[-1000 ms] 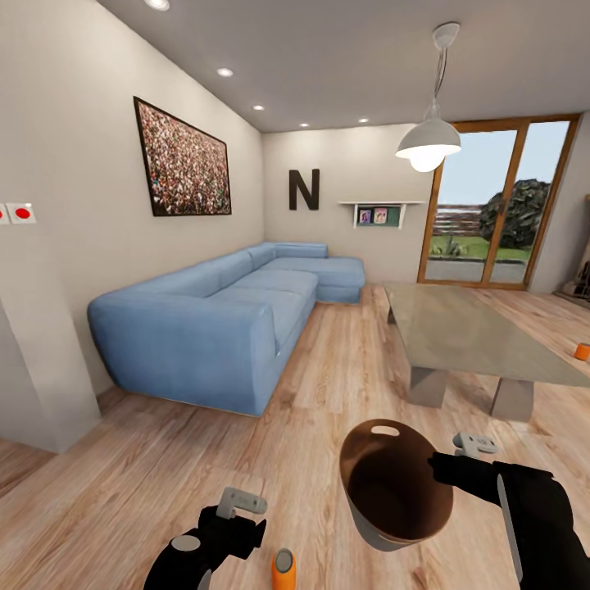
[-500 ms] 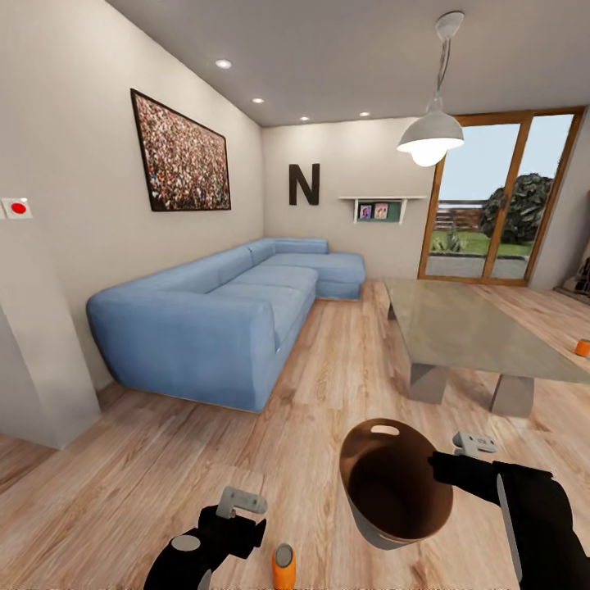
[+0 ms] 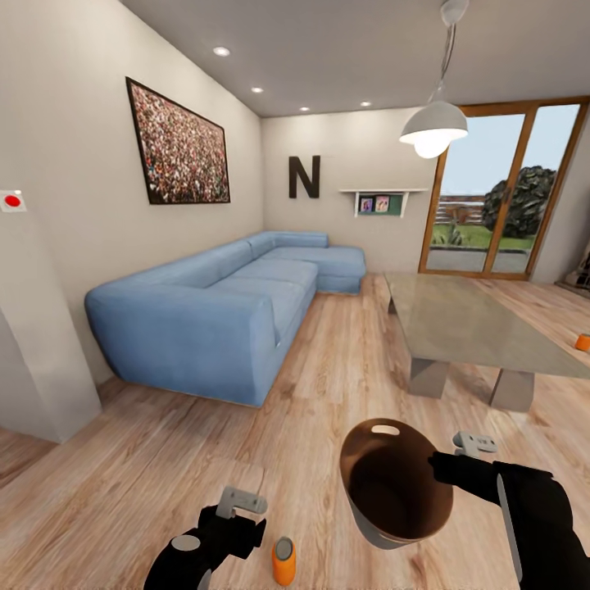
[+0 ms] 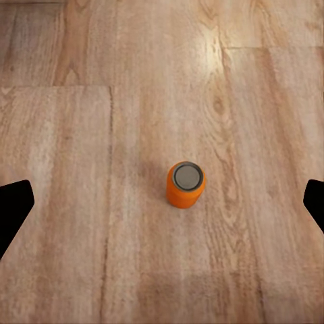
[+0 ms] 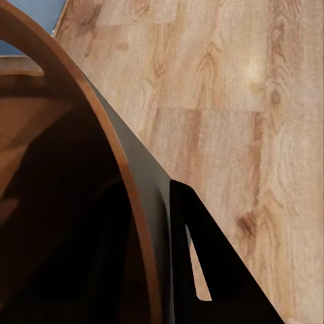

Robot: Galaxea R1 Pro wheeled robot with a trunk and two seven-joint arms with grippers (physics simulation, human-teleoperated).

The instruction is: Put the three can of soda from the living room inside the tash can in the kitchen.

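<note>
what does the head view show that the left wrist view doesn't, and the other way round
Head view alone: the blue sofa, the glass coffee table, a second soda can on the floor at far right, and the trash can held at its rim by the right gripper.
Left wrist view alone: the open left gripper's two dark fingertips at either edge.
Both: the upright orange can standing on the wood floor.
</note>
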